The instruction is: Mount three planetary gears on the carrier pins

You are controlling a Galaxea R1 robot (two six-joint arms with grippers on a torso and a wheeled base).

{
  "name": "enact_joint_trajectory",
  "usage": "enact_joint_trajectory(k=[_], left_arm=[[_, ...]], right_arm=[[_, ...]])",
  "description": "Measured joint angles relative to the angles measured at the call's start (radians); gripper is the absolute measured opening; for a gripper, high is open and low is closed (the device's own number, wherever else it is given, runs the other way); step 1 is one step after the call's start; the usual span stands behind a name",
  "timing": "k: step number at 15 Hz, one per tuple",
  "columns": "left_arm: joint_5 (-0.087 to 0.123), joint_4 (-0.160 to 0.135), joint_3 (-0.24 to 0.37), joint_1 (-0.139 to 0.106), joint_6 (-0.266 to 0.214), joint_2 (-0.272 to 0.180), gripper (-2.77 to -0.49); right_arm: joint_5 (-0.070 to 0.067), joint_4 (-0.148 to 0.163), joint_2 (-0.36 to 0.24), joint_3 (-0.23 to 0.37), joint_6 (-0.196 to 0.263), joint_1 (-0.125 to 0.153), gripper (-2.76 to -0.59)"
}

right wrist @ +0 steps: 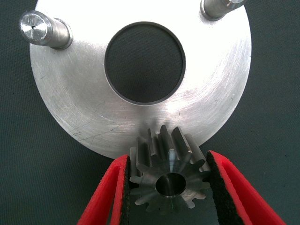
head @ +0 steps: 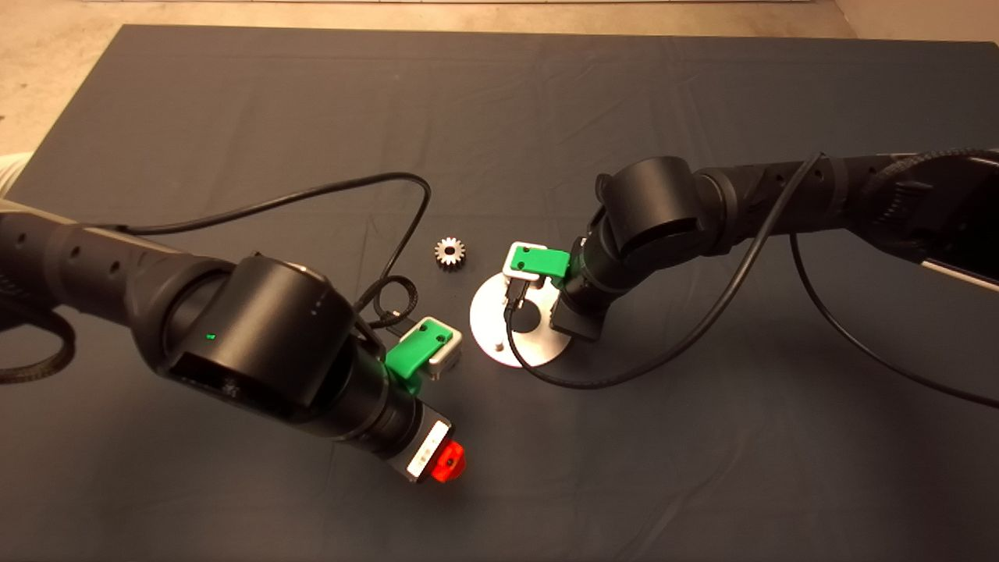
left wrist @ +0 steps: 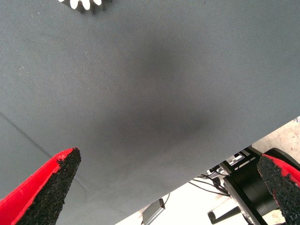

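From the head view we see our right gripper point(head: 524, 290) reaching in from the right of the frame and hanging over the silver carrier disc point(head: 490, 328) at centre, its fingers hidden beneath the green housing; one carrier pin point(head: 496, 345) shows as a small dot on the disc's lower left part. A loose planetary gear point(head: 450, 253) lies on the dark mat point(head: 702, 468) just up and left of the disc, clear of both arms. Our left gripper point(head: 446, 462) sits lower left of centre, well apart from the disc, with a red fingertip pointing down the frame. In the left wrist view, its two fingers point(left wrist: 51, 187) stand wide apart with nothing between them, and only the toothed edge of a gear point(left wrist: 83, 3) peeks in at the top edge; beyond the mat's border we glimpse the bench frame. In the right wrist view, our right gripper point(right wrist: 168, 185) clamps a second gear point(right wrist: 168, 180) by its teeth, bore facing the camera, at the disc's point(right wrist: 84, 103) near rim. Two pins rise at upper left point(right wrist: 43, 30) and upper right point(right wrist: 220, 7); the third we cannot see, and we judge it lies under or near the held gear. To do this step well, we should centre the bore over the pin, keep the gear level, lower slowly, and release only once it drops fully to the disc.
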Motion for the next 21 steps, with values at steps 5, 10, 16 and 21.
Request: enact_joint_trajectory(k=[5, 10, 16, 21], left_arm=[[0.000, 0.000, 0.000, 0.000, 0.000, 0.000, -0.51], [0.000, 0.000, 0.000, 0.000, 0.000, 0.000, -0.51], [0.000, 0.000, 0.000, 0.000, 0.000, 0.000, -0.51], [0.000, 0.000, 0.000, 0.000, 0.000, 0.000, -0.51]], right_arm=[[0.000, -0.001, 0.000, 0.000, -0.008, -0.003, -2.36], [0.000, -0.002, 0.000, 0.000, -0.015, -0.007, -2.36], [0.002, -0.001, -0.001, 0.000, -0.016, -0.016, -2.27], [0.006, 0.002, -0.003, 0.000, -0.017, -0.031, -2.02]])
